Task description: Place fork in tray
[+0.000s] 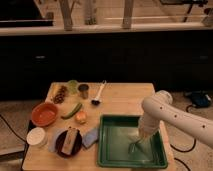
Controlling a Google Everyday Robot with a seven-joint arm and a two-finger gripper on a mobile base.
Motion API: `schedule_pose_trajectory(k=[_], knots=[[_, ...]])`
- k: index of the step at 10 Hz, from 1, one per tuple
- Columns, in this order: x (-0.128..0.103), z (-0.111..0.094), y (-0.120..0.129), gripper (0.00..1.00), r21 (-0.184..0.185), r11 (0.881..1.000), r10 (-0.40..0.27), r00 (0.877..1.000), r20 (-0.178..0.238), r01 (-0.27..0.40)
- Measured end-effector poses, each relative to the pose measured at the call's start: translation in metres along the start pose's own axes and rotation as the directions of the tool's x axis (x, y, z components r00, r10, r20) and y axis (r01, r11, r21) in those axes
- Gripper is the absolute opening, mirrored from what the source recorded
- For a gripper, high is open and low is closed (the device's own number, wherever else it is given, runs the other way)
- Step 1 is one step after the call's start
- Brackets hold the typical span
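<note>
The large green tray (112,150) lies at the front right of the wooden table. My white arm (157,107) reaches in from the right and bends down into the tray. My gripper (134,146) is low over the tray's bottom, right of its middle. I cannot make out the fork, and I can't tell what is at the gripper's tip.
Left of the tray are a dark round plate (68,142) with food, a blue cloth (91,136), a white cup (37,136), an orange bowl (45,113), an orange fruit (81,117) and a green vegetable (71,110). A white-handled utensil (98,93), a cup (84,90) and a pine cone (61,93) sit at the back.
</note>
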Motion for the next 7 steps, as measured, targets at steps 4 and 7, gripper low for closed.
schedule_pose_trajectory(k=[4,7], knots=[[-0.0023,0.0026,0.0013,0.80,0.001,1.000,0.007,1.000,0.003,-0.007],[-0.0042,0.0052,0.0016,0.80,-0.003,1.000,0.007,1.000,0.011,-0.007]])
